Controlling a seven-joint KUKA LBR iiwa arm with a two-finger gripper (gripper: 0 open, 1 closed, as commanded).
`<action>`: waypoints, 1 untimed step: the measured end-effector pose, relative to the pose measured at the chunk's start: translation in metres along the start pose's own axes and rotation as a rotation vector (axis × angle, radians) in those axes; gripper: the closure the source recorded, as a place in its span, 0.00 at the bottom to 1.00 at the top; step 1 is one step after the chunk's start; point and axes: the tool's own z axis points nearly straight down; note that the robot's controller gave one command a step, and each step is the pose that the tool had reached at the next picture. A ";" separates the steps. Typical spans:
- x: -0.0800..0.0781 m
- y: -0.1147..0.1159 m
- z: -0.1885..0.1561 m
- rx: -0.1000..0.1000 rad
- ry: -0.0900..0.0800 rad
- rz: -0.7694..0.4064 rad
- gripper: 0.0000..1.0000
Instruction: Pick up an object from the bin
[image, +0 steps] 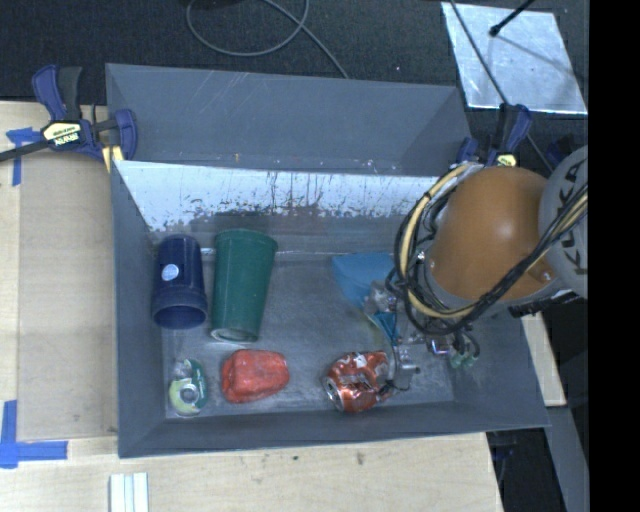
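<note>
Camera view: we look down into the grey metal bin (290, 120), with the arm coming in from the right.
Arm: orange cover (490, 235) on the wrist, over the bin's right part, with dark cables (422, 300) looped round its left and near side.
Gripper: the gripper (403, 368) hangs below the cover, low in the near-right part of the bin floor.
Gripper state: we cannot tell whether it is spread or pressed together, as the tip is dark and cluttered.
Nearest thing: crushed can (355, 382), red and silver, lying on the floor near the near wall, right of centre.
Gripper to can: the gripper sits at the can's right end, touching or just beside it, we cannot say which. We see nothing lifted.
Behind gripper: light blue piece (358, 275) on the floor, far of the gripper, partly hidden by the cables.
Centre-left: green cup (241, 284) on its side, mouth toward the far wall.
Left: dark blue cup (179, 281) on its side just beside the green one, mouth near.
Near-left: red lump (254, 375), rounded, well left of the can.
Near-left corner: small roll (187, 388), green and white, just left of the red lump.
</note>
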 end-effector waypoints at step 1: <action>-0.002 0.000 -0.004 0.000 -0.009 0.000 0.00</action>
